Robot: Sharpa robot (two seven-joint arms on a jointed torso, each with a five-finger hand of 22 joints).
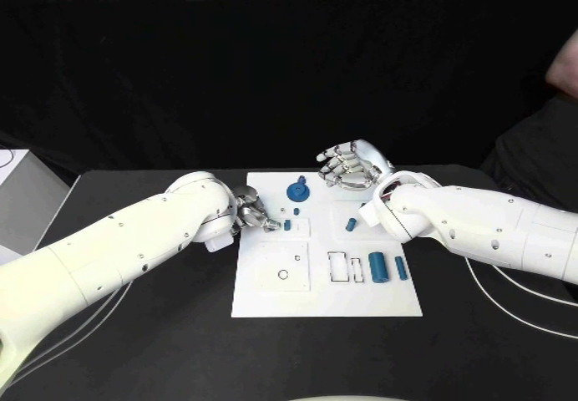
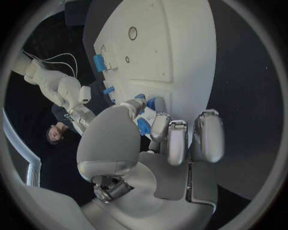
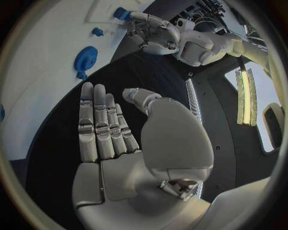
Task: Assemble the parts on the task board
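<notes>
The white task board [image 1: 271,301] lies mid-table. My left hand [image 1: 256,213] is curled at the board's left edge. Its thumb and fingers [image 2: 161,125] pinch a small blue part [image 2: 143,127], also visible as the small blue part [image 3: 122,13]. My right hand [image 1: 349,167] hovers over the board's far edge with fingers [image 3: 99,124] spread and nothing in it. A round blue part [image 1: 299,192] lies on the board just beside it, seen again as the round blue part [image 3: 86,58]. A blue peg [image 1: 351,224] and two blue cylinders [image 1: 378,267] lie on the board's right half.
Two rectangular slots [image 1: 338,267] and a ring-shaped hole [image 1: 283,274] mark the board's near half. A white box [image 1: 18,192] stands at the table's far left. Cables [image 1: 518,292] trail off the right arm across the black table.
</notes>
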